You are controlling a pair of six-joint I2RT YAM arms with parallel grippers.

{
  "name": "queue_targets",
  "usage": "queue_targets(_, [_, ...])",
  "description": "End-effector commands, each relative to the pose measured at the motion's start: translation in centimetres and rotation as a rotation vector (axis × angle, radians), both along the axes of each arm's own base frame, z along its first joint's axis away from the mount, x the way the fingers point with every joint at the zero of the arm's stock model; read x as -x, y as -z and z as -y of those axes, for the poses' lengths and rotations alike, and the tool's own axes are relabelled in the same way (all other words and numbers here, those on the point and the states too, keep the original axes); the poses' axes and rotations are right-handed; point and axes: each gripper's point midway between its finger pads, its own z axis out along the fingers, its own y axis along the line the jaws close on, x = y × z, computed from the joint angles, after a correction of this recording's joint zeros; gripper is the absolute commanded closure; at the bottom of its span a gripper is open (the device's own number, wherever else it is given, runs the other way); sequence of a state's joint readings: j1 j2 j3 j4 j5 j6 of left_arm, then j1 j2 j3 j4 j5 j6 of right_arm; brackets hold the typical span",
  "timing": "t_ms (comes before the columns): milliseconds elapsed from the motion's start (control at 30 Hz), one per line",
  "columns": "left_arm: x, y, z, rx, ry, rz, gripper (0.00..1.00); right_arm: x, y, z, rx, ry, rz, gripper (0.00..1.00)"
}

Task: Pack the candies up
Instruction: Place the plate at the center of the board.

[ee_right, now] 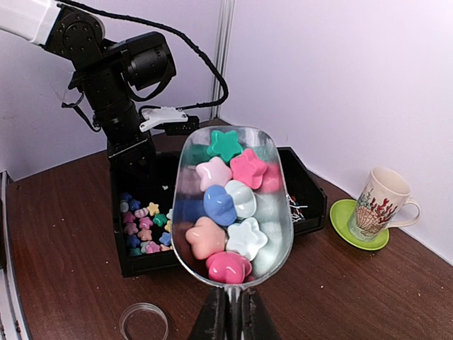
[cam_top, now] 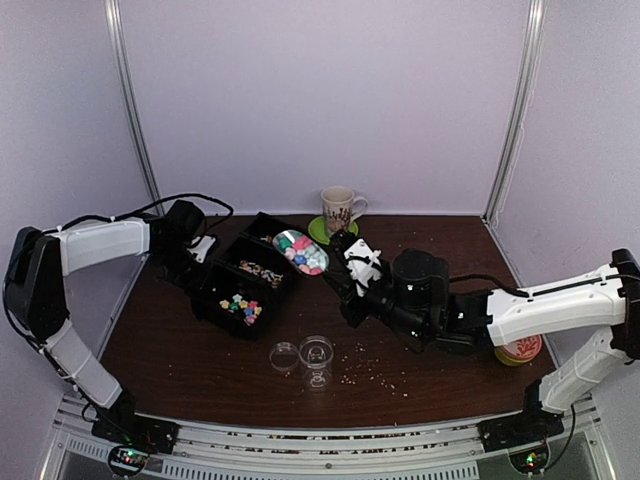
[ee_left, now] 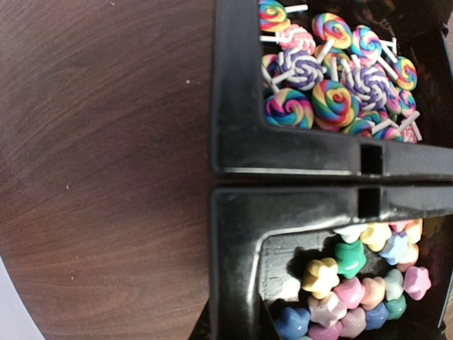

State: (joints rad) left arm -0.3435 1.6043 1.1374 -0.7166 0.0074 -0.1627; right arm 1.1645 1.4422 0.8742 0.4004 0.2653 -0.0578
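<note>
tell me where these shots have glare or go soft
left wrist view: lollipops sharp, a glare streak along the black bin rim; right wrist view: the scoop mirrors the star candies, mug slightly soft; top external view: evenly lit, candies too small to resolve

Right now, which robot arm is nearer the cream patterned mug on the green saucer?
Right. The right gripper, holding a shiny metal scoop, sits in front of the cream mug; the left gripper is farther left, past the black bins.

Candies [ee_right: 226,205] in scoop [ee_right: 277,212] over bins [ee_right: 141,263]
</note>
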Motion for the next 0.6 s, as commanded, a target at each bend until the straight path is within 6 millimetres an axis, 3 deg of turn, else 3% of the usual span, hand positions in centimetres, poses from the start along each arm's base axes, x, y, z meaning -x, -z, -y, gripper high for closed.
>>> queue_targets(0, [-4.2,-3.7,1.3,0.071,-0.006,0.175,1.0,-0.1,-2.4,1.5,-0.059,0.033,0.035,1.0])
queue_targets(567, [-4.1,-1.3,0.4,0.002,-0.011,0.115,1.0,0.5,-3.5,3.9,-0.079,0.058,0.046,1.0])
